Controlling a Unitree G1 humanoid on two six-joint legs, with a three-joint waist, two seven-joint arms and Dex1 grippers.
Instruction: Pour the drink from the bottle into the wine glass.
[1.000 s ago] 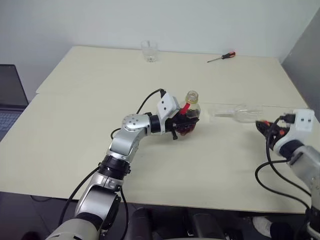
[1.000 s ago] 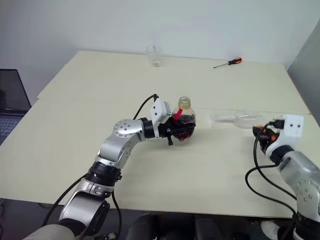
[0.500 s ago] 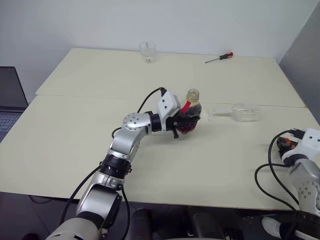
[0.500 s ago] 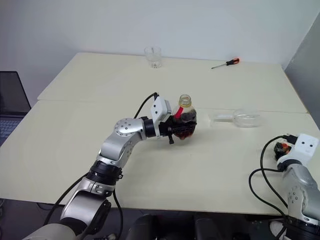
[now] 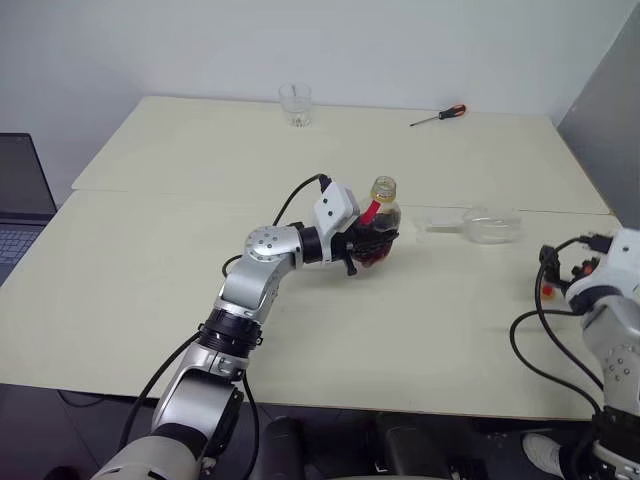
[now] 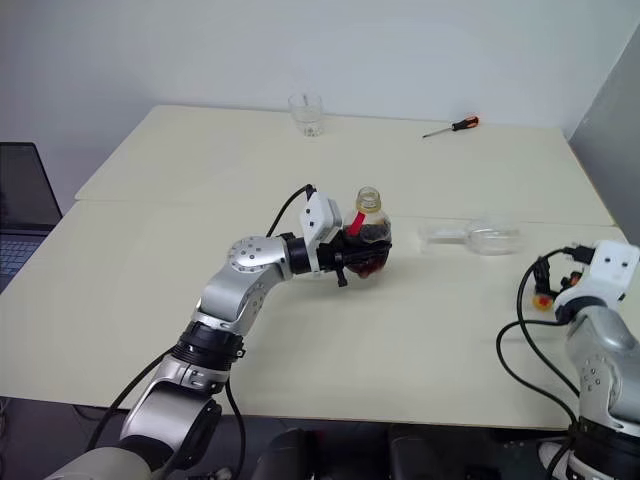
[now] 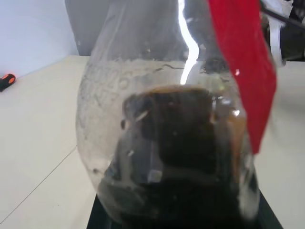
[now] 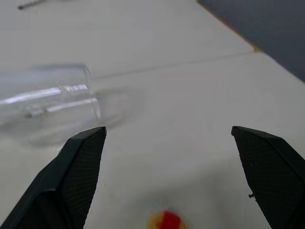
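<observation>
Dark cola drink [image 7: 181, 157] sits low in the bottle [image 5: 377, 232] my left gripper [image 5: 362, 250] clamps upright; wine glass [image 5: 478, 225] lies toppled at three o'clock, right gripper [image 8: 167, 176] wide open, apparently empty.

In front of me, a pale cream table [image 5: 150, 290] with a seam running across its middle. At the far edge stands a short clear tumbler [image 5: 296, 103]; right of it, also far, lies a red-handled screwdriver [image 5: 438, 116]. Right of centre, the wine glass [image 5: 478, 225] lies on its side, foot pointing left. Near my right side, a small red-and-yellow thing [image 8: 164, 220] sits on the tabletop.
</observation>
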